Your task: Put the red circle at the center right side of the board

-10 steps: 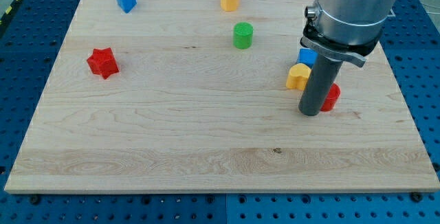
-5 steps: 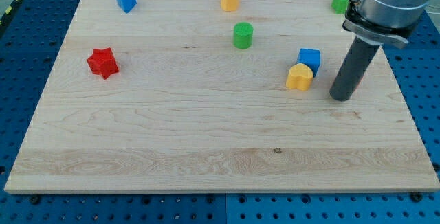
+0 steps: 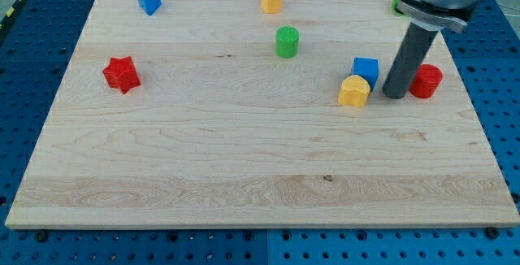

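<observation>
Red circle (image 3: 425, 80) sits near the board's (image 3: 203, 159) right edge, about mid-height, upright on the wood. My tip (image 3: 394, 96) rests just beside its left, between it and the blue cube (image 3: 366, 69) with the yellow block (image 3: 353, 91); no gripper on this rod, so none to report. Green cylinder (image 3: 287, 41) lies farther left, toward the view's top.

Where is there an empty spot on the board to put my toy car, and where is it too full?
The whole strip along the view's bottom is bare, below the red star and yellow block. The middle, between the star and green cylinder, is free too. It is crowded at the right: my tip stands between the blue cube and red circle.
</observation>
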You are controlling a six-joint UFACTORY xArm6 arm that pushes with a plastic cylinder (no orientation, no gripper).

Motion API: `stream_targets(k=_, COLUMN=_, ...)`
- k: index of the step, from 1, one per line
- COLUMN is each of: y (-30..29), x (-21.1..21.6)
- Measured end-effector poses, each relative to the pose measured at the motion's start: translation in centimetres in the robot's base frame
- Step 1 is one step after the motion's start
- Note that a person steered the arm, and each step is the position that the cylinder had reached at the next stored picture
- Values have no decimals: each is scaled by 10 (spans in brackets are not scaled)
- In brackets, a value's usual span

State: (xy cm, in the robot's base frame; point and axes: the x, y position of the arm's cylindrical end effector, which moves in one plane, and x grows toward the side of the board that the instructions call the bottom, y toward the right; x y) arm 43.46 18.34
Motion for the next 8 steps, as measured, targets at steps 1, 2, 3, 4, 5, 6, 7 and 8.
stream_targets(k=1, y=9, x=-6)
stream_targets(k=2, y=24, x=-6)
stream_targets(k=3, y=40, x=-6)
stream_targets(k=4, y=44, x=-6)
stream_targets(k=5, y=44, x=-6)
stream_targets(k=6, y=37, x=-6)
stream_targets(k=7, y=36, x=-11)
stream_targets(k=8, y=32, x=-43)
